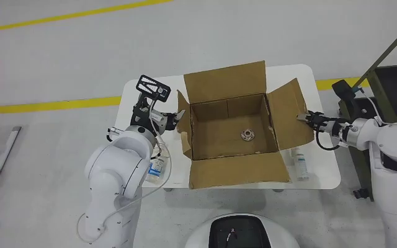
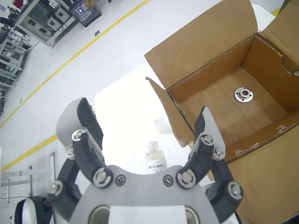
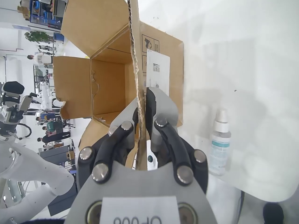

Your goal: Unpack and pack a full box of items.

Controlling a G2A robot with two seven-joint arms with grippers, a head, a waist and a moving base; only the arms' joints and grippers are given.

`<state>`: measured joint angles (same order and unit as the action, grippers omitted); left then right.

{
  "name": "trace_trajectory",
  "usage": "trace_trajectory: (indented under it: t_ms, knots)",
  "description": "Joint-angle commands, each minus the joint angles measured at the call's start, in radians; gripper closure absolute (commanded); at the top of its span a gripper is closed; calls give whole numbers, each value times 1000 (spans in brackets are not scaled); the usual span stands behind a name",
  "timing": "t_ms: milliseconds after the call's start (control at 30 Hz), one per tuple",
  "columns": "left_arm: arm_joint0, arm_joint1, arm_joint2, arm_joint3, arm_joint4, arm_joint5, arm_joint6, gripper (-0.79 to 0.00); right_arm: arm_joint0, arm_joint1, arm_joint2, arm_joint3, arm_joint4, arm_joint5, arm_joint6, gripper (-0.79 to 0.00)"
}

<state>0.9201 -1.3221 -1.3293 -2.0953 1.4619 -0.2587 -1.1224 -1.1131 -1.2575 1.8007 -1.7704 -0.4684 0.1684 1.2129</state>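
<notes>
An open cardboard box (image 1: 231,130) stands on the white table (image 1: 322,177) with all its flaps spread. Inside lies one round metal flange (image 1: 247,134) (image 2: 243,94). My right gripper (image 1: 302,117) (image 3: 141,103) is shut on the edge of the box's right flap (image 1: 288,111) (image 3: 133,36), one finger on each face. My left gripper (image 1: 177,118) (image 2: 144,117) stands open beside the torn left flap (image 1: 183,124) (image 2: 172,117), one fingertip close to it, holding nothing.
A small clear bottle (image 1: 157,167) (image 2: 155,157) stands on the table under my left arm. A white spray bottle (image 1: 300,162) (image 3: 220,141) lies right of the box. A small clear bag (image 2: 161,124) lies by the left flap. A dark green frame (image 1: 372,68) rises at the right.
</notes>
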Motion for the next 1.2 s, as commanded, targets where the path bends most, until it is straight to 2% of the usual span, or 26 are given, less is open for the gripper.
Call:
trace_trajectory:
  t_ms: [0, 167, 267, 367, 467, 500, 533, 567, 600, 633, 800, 933, 1067, 1167]
  knots:
    - [0, 0, 0, 0, 0, 0, 0, -785, 0, 4, -1, -13, -10, -2, -12, -785]
    - [0, 0, 0, 0, 0, 0, 0, -785, -33, 15, 26, -119, -57, 4, -92, -785]
    - [0, 0, 0, 0, 0, 0, 0, -785, -70, 17, 49, -248, -109, 34, -192, -785]
    - [0, 0, 0, 0, 0, 0, 0, -785, -124, 19, 27, -397, -212, 57, -276, -785]
    - [0, 0, 0, 0, 0, 0, 0, -785, -154, 24, -49, -492, -385, 56, -300, -785]
    - [0, 0, 0, 0, 0, 0, 0, -785, -155, 25, -88, -511, -443, 65, -297, -597]
    - [0, 0, 0, 0, 0, 0, 0, -785, -152, 27, -133, -524, -498, 67, -290, -348]
    - [0, 0, 0, 0, 0, 0, 0, -785, -144, 27, -179, -529, -546, 63, -281, -289]
    - [0, 0, 0, 0, 0, 0, 0, -785, -134, 28, -225, -524, -598, 63, -279, -163]
    - [0, 0, 0, 0, 0, 0, 0, -785, -123, 27, -273, -513, -633, 69, -275, 0]
    - [40, 6, -24, 0, 39, -4, 53, -785, -43, 15, -503, -414, -775, 75, -250, 0]
    - [64, 11, -52, -2, 59, -7, 41, -785, 43, 1, -673, -283, -920, 58, -172, 0]
    - [69, 14, -59, -4, 69, -22, 31, -785, 129, -22, -811, -127, -1051, 80, -112, 0]
    - [69, 14, -59, -4, 69, -22, 31, -785, 179, -45, -867, -21, -1058, 137, -118, 0]
